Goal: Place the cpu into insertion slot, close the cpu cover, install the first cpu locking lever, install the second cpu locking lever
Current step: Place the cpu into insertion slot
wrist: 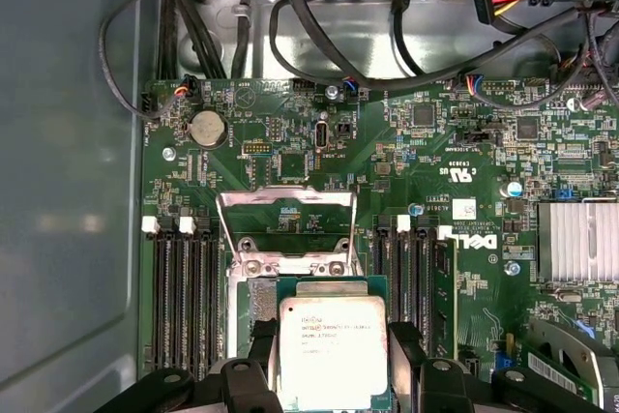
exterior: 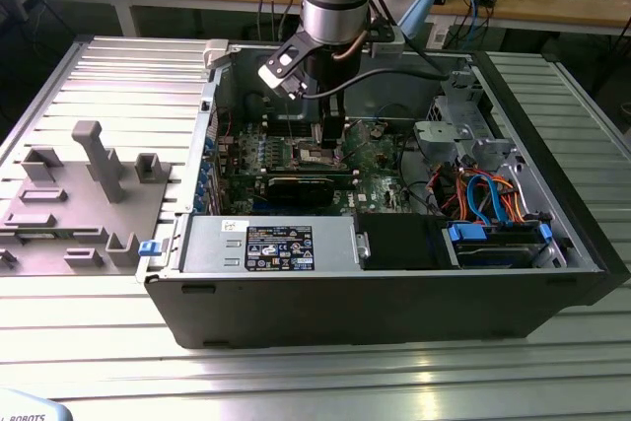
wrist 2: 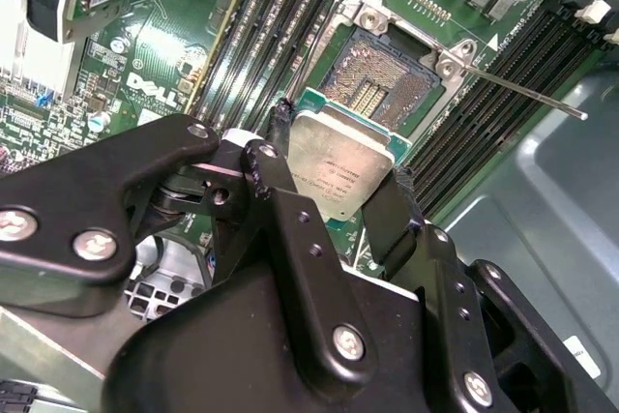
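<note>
The gripper (wrist 2: pixel 338 176) pinched the cpu (wrist 2: pixel 334 157) by two opposite edges, near above the insertion slot (wrist 2: pixel 382 79), whose cpu cover (wrist: pixel 285 198) stood open. If the chip descended tilted or shifted sideways, I think it could bend the socket contacts.

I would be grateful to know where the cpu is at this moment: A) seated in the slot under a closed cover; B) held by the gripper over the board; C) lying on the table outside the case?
B: the cpu sits clamped in the gripper, and the slot lies bare.
</note>
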